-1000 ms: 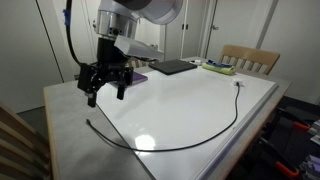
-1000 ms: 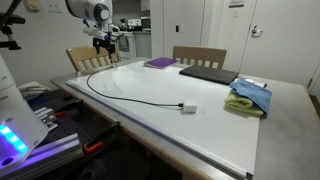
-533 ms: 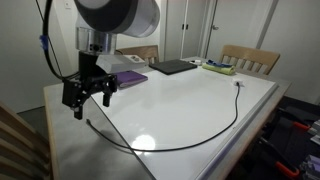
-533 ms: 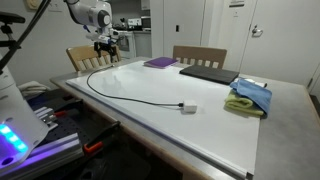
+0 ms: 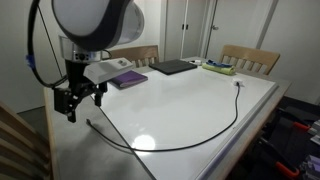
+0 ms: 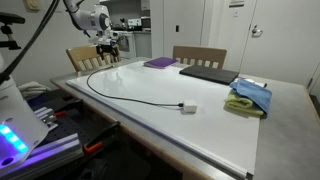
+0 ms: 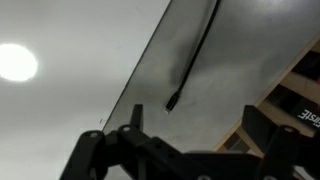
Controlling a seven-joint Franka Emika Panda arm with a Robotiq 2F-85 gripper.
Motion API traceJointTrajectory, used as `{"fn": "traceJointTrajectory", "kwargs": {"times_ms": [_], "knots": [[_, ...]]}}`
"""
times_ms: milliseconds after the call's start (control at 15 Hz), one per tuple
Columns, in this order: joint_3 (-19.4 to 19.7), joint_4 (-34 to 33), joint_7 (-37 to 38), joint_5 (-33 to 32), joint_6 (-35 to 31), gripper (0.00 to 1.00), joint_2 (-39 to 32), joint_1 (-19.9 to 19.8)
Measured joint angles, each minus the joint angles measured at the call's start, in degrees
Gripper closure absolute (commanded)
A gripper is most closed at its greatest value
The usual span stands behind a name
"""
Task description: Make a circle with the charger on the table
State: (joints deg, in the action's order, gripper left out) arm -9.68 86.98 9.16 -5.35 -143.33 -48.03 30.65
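Over the near corner of the table point(image 5: 190, 100) in an exterior view, the gripper point(image 5: 78, 100) hangs above the grey border with its fingers spread and nothing between them. The charger point(image 5: 185, 149) lies just beside it. One end rests near that corner, and the cable sweeps in a wide open arc along the near edge, then up toward the far edge, where its other plug lies. To do this step well, I judge the claw should drop straight onto the loose end and pinch just behind the tip. It should then drag low across the board toward the far plug so the arc closes without the cable flipping or sliding off the edge.

From the opposite side, in an exterior view, the gripper point(image 6: 108, 43) sits over the far corner, clear of the table point(image 6: 200, 130). The charger point(image 6: 135, 99) curves from that corner toward the middle of the near edge and ends in a small pale plug. A laptop point(image 6: 210, 73) and a purple book point(image 6: 158, 62) lie along the far edge, well apart from the cable. No writing is legible in either exterior view.

In the wrist view, the gripper point(image 7: 190, 132) has its jaws wide apart and empty. The charger point(image 7: 172, 98) tip lies ahead of them on the table's point(image 7: 80, 100) grey strip, just beside the glossy board. White lettering at the right edge is too cropped to read.
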Motion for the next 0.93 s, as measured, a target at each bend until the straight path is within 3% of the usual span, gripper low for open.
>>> {"fn": "traceJointTrajectory", "kwargs": {"times_ms": [933], "knots": [[4.02, -7.08, 8.73, 0.0, -2.94, 0.0, -6.67, 3.33]]}}
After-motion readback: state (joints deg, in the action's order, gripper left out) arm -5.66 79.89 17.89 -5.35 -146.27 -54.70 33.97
